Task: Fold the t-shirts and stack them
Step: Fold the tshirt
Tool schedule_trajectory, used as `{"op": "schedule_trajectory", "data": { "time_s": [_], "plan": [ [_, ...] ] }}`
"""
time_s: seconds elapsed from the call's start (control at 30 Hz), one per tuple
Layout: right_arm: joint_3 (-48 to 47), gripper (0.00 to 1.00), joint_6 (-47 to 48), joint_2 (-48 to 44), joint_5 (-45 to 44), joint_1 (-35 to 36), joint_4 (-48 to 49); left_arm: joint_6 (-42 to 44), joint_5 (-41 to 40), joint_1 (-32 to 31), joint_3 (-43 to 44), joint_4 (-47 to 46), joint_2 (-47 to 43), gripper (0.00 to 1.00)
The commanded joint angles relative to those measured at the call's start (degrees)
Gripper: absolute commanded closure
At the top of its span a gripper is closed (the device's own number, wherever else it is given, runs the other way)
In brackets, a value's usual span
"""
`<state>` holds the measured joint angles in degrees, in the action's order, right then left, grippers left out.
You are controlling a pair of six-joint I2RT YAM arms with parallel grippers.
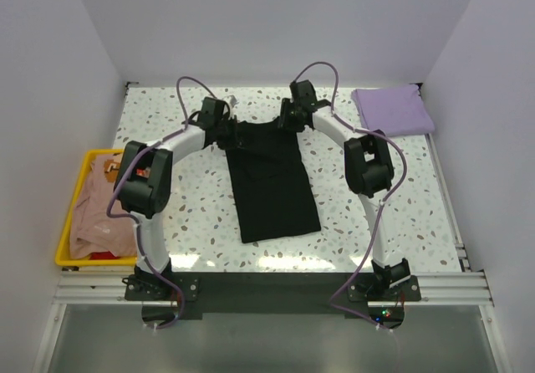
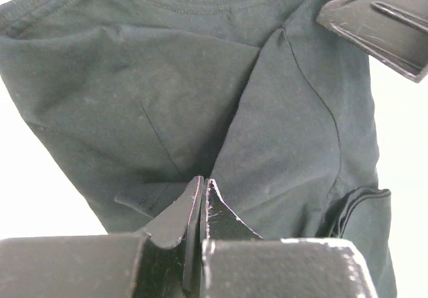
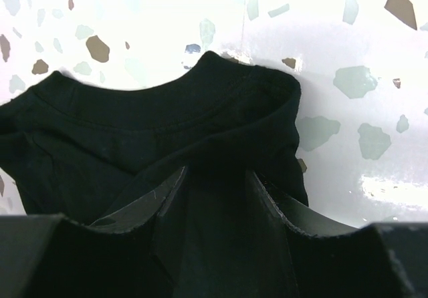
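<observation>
Jaws: your left gripper (image 2: pixel 202 188) is shut over the black t-shirt (image 1: pixel 272 189), inward of its far-left corner; right gripper (image 3: pixel 215 178) is straddling its collar, clamp unclear | shirt is lying narrowed mid-table, probably for end-over-end folding | peach t-shirt (image 1: pixel 96 214) is waiting in yellow tray (image 1: pixel 65 227) | lavender t-shirt (image 1: pixel 393 111) is sitting folded, far right.

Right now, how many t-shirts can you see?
3: the black t-shirt mid-table, the lavender t-shirt folded far right, the peach t-shirt in the yellow tray left; more may hide beneath.
</observation>
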<state>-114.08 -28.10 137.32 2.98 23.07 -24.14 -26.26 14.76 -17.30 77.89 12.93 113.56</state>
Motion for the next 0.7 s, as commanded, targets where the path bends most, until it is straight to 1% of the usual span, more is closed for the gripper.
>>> {"op": "schedule_trajectory", "data": {
  "time_s": [0.0,0.1,0.13,0.17,0.33,0.43,0.57,0.6,0.67],
  "plan": [
    [-1.40,0.57,-0.64,-0.82,1.67,-0.31,3.57,-0.55,-1.75,1.04,2.35,-0.27,0.87,0.99],
    [-3.16,0.57,-0.64,-0.21,2.55,-0.92,2.88,-0.46,-1.58,1.21,4.55,0.60,2.10,0.91],
    [-3.60,0.57,-0.56,-0.21,2.90,-1.27,3.05,-0.37,-1.58,1.22,5.77,0.78,2.45,0.82],
    [-3.52,0.57,-0.56,-0.38,3.69,-1.45,3.13,-0.28,-1.75,1.39,6.22,1.04,2.54,0.78],
    [-3.34,0.53,-0.73,-2.75,6.42,-2.85,5.15,-0.02,-1.67,1.83,11.14,2.36,2.28,0.61],
    [-4.21,0.50,-0.99,-4.33,8.44,-3.56,5.16,-0.28,-2.02,2.18,14.04,3.86,1.58,0.58],
    [-3.08,0.50,-0.91,-6.62,9.32,-3.82,4.45,-2.74,-7.28,2.53,13.96,5.18,-1.14,0.58],
    [-1.07,0.50,-0.99,-8.36,9.41,-3.82,4.63,-4.05,-8.34,2.62,13.26,6.05,-2.10,0.59],
    [1.48,0.50,-1.26,-10.30,9.23,-3.82,4.98,-6.16,-11.50,2.80,12.56,7.80,-2.99,0.65]
  ]
}}
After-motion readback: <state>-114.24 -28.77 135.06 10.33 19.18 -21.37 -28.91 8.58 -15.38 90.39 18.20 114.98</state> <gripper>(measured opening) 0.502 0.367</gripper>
